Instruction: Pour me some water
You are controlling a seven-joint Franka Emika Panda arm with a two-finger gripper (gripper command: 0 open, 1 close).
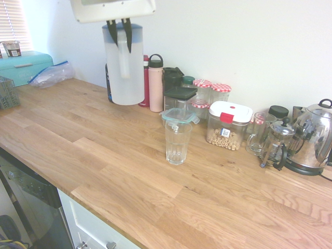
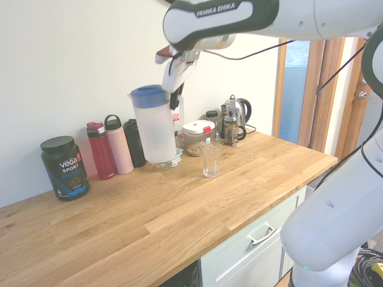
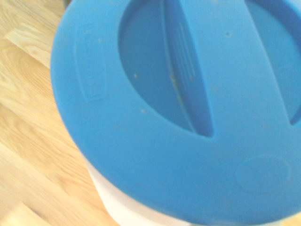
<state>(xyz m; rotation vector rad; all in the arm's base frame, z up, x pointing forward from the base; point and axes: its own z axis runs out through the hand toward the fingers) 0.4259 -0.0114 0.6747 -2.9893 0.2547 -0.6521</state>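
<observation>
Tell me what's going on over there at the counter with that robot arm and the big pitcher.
The robot arm's gripper is shut on the handle of the pitcher, holding it in the air above the counter. The pitcher is close to upright with its blue lid on. The clear glass stands on the counter and looks empty. The task is pouring water, and nothing is being poured at this moment.

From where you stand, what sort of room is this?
Most likely a kitchen: a metal kettle and a French press share a wooden counter with glass jars.
</observation>
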